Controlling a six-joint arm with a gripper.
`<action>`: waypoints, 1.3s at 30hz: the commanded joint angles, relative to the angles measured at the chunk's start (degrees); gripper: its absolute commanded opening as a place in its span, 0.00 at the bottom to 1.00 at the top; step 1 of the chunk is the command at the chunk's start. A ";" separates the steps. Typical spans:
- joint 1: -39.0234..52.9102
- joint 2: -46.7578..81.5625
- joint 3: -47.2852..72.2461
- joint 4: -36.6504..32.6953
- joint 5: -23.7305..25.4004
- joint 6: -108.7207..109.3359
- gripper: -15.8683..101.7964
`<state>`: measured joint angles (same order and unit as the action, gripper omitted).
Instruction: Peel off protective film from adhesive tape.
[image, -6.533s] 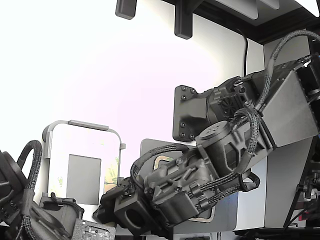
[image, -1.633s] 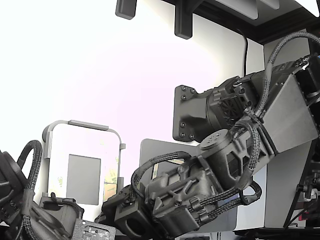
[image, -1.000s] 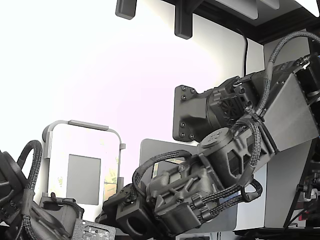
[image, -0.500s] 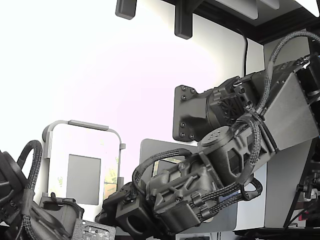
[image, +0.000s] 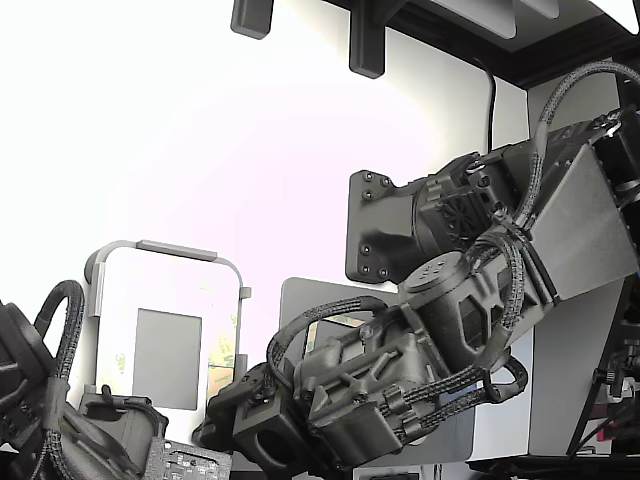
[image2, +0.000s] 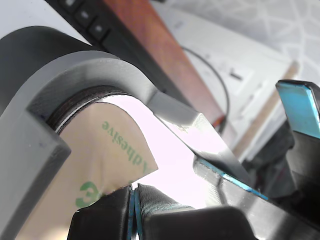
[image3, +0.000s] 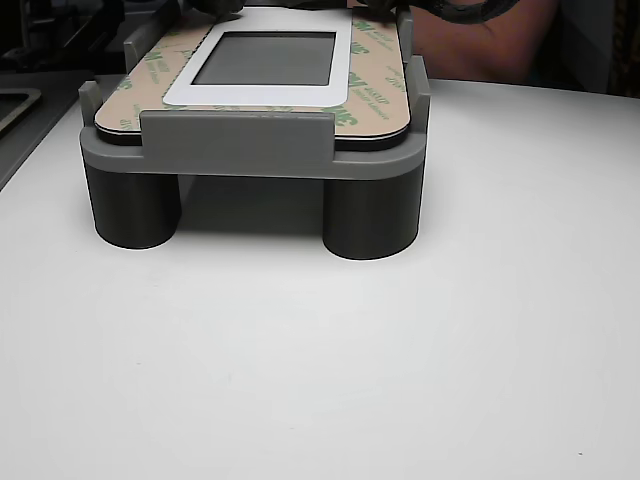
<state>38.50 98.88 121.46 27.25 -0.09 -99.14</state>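
While the arm (image: 470, 290) folds down from the exterior view's right, its wrist bends low and forward so that the jaws (image2: 134, 207) sit at a corner of the grey fixture (image3: 250, 150). In the wrist view the jaws are pressed together, their blue-edged pads meeting with no gap, and the protective film (image2: 107, 155) lies flat below them; no lifted corner is between them. Just above the jaws the film's shaded part shows tan with green printing, inside the fixture's rounded corner wall (image2: 75, 70), which arches over and around it. In the exterior view the jaws themselves are hidden behind the arm's dark wrist housing (image: 350, 400) and braided cables.

From the other view, the film (image3: 375, 85) lies as a tan band with green marks around a white frame and its dark grey rectangle (image3: 265, 58), all seated on top of the fixture, which stands on two round legs on the white table (image3: 320, 360). The adhesive tape under the film cannot be made out. The fixture (image: 165, 330) stands right next to the jaws, toward the exterior view's left.
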 joint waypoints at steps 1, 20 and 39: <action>-0.70 1.67 -1.58 0.09 0.26 -0.18 0.05; -0.70 2.81 -0.79 0.62 0.53 -0.18 0.05; -0.88 2.90 2.11 -2.11 0.88 -0.35 0.05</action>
<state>38.50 100.46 124.37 25.40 0.70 -99.23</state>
